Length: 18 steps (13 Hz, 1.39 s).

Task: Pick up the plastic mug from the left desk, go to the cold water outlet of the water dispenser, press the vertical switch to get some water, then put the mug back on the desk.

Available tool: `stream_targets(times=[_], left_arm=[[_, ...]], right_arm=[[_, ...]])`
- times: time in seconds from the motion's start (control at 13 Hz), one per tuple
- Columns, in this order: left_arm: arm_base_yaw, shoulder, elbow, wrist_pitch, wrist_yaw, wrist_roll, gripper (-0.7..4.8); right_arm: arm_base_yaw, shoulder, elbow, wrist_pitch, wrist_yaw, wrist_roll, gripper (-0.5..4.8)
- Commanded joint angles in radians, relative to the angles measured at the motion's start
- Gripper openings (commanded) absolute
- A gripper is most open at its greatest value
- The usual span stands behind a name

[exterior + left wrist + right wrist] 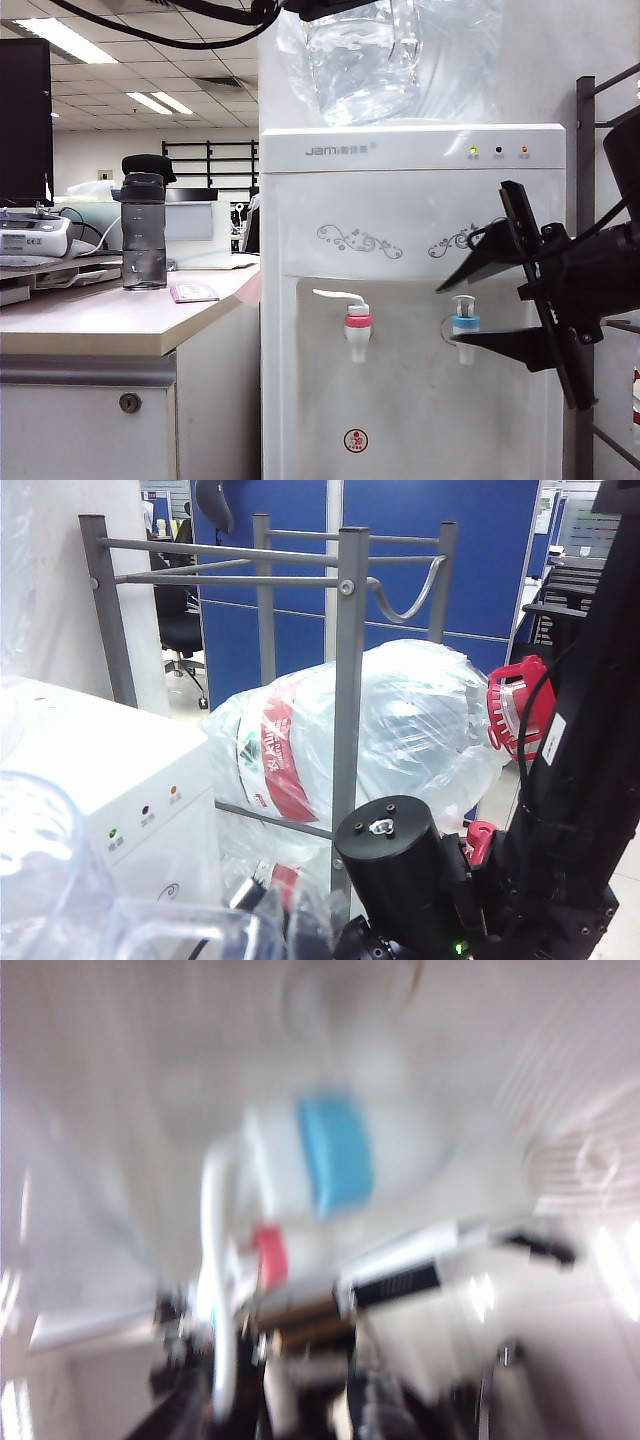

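The clear plastic mug [352,58] hangs at the top of the exterior view, in front of the water dispenser's [410,210] big bottle. My left gripper [335,10] is a dark shape at its rim, shut on it. The mug's faceted wall [50,880] fills the near corner of the left wrist view, where the jaws are hidden. My right gripper [447,315] stands half open, its black fingers [495,345] above and below the cold water outlet [465,328] and the vertical switch [463,303]. The blue collar [335,1155] shows blurred in the right wrist view. The left desk [110,320] lies to the left.
A smoky-grey bottle [144,225] with a black cap and a pink card [195,292] are on the desk, with office devices [35,235] behind. The red-collared tap [357,325] sits left of the blue one. A grey metal rack [585,250] holds a wrapped water bottle [400,720].
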Motion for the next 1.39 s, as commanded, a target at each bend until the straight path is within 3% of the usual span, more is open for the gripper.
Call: stream_targets(times=[0.08,0.23,0.38,0.69,0.85,1.08,1.31,1.39], left_arm=[[0.002,-0.01,0.007,0.049,-0.003,0.011,-0.06],[0.002,-0.016,0.007,0.049,-0.005,0.011,-0.06],[0.002,-0.021,0.007,0.049,-0.006,0.011,-0.06],[0.003,-0.033,0.007,0.047,-0.006,0.011,-0.06],[0.002,-0.033,0.007,0.046,-0.006,0.011,-0.06],[0.002,-0.033,0.007,0.046,-0.006,0.011,-0.06],[0.002,-0.033,0.007,0.047,-0.006,0.011,-0.06],[0.002,-0.033,0.007,0.046,-0.005,0.011,-0.06]], right_arm=[[0.001,-0.004,-0.01,0.034,-0.134,-0.003,1.57],[0.001,-0.006,-0.045,0.224,-0.155,-0.004,-0.08],[0.003,-0.014,-0.083,0.339,-0.107,-0.027,-0.08],[0.008,-0.068,-0.086,0.325,-0.056,-0.088,-0.08],[0.008,-0.14,-0.086,0.238,-0.054,-0.179,-0.08],[0.008,-0.33,-0.08,-0.111,0.012,-0.403,-0.08],[0.01,-0.4,-0.031,-0.33,0.053,-0.462,-0.08],[0.038,-0.399,0.006,-0.397,0.114,-0.517,-0.08]])
